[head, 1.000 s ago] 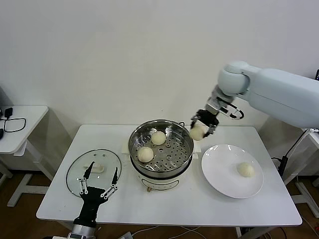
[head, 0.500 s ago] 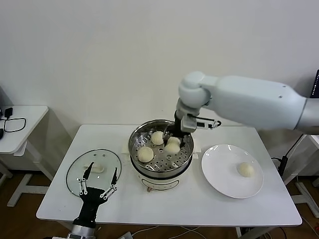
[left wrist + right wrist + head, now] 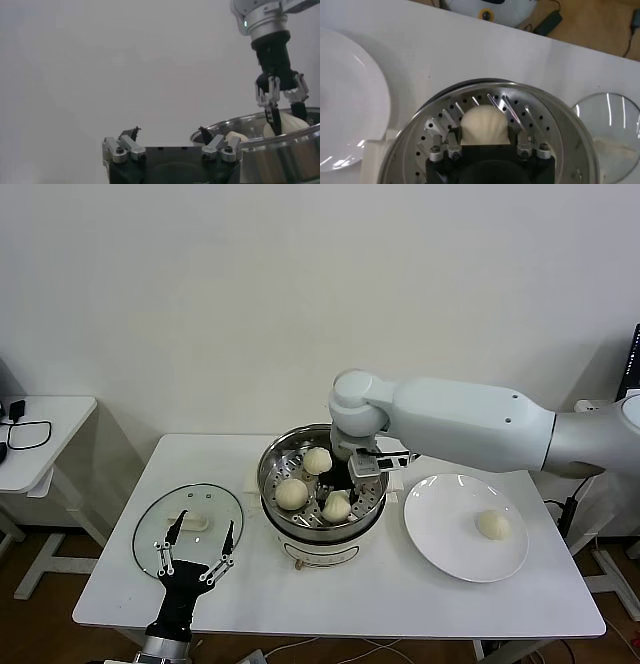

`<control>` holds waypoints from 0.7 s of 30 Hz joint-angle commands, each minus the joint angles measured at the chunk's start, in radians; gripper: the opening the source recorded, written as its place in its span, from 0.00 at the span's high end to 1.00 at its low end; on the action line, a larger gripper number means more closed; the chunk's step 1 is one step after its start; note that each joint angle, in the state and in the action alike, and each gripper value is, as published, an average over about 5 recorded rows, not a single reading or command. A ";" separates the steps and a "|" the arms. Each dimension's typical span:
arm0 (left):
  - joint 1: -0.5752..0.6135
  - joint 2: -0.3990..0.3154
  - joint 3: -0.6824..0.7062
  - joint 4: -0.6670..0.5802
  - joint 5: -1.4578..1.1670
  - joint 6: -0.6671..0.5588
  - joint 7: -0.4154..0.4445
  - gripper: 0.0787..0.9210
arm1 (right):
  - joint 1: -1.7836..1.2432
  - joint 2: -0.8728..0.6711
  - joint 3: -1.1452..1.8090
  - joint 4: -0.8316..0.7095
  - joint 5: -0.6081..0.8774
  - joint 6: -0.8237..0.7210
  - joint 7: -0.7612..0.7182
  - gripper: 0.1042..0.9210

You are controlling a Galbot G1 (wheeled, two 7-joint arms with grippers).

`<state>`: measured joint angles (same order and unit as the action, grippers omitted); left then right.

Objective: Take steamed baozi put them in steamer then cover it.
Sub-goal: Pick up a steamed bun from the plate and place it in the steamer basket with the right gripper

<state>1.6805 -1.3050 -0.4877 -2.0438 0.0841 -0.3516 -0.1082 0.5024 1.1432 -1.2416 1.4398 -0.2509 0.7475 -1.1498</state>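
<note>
A bun goes down into the shiny steamer.

The right gripper (image 3: 338, 496) is down inside the steamer (image 3: 273, 465), a round, shiny metal basket with little holes in its floor, and its jaws hold a soft, cream-white steamed baozi (image 3: 336, 507). Two more smooth round buns (image 3: 292, 493) sit in the basket on the far and left sides. A fourth bun (image 3: 493, 525) lies on the flat white plate (image 3: 440, 534) to the right. The cover (image 3: 215, 502), clear round glass with a pale handle, lies flat on the white counter (image 3: 400, 594) left of the steamer. The left gripper (image 3: 197, 558) waits near it, jaws wide open and empty. No writing can be read.
</note>
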 commanded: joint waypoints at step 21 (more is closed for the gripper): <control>-0.002 0.000 -0.004 0.002 -0.004 0.001 0.000 0.12 | -0.001 -0.069 0.108 -0.002 -0.010 -0.013 0.008 0.12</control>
<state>1.6781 -1.3055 -0.4917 -2.0409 0.0802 -0.3517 -0.1086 0.4766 1.1259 -1.1884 1.4353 -0.3126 0.7614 -1.1286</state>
